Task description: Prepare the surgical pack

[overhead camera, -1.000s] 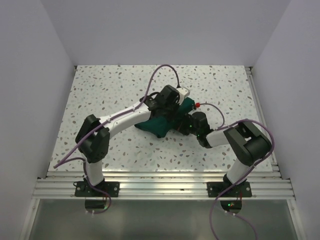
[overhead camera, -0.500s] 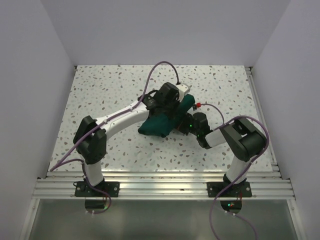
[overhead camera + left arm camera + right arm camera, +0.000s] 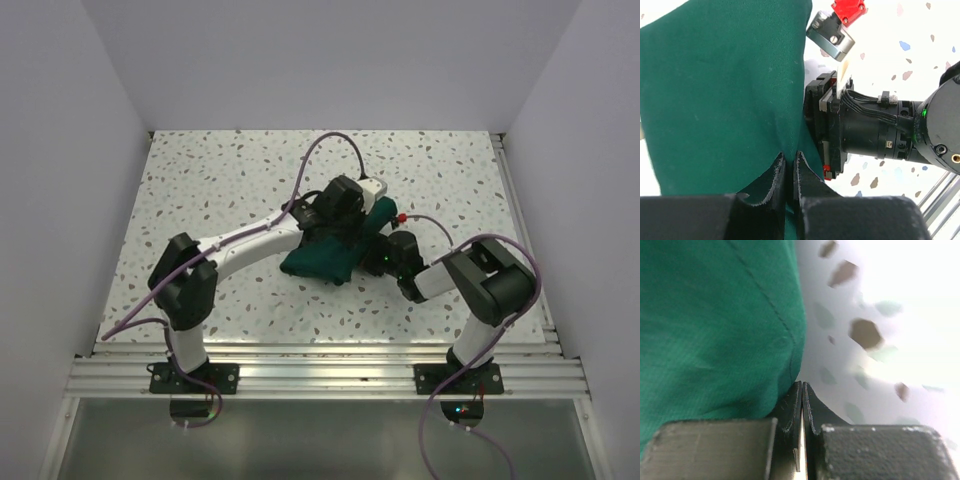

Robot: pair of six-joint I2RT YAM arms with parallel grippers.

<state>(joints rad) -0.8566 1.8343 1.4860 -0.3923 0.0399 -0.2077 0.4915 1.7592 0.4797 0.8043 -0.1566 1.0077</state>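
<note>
Pinching a green cloth [image 3: 725,90] fold, left pincer [image 3: 788,167] sits nearly closed. At the cloth edge, right pincer [image 3: 801,400] is fully closed.

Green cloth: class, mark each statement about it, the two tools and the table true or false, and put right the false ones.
1. The green cloth lies spread out as a flat sheet. False: it is bunched into a bundle.
2. The left tool is pinched on the cloth. True.
3. The right tool stands wide open. False: its fingers are shut, with the tips at the cloth's edge.
4. The table has a speckled top. True.
</note>
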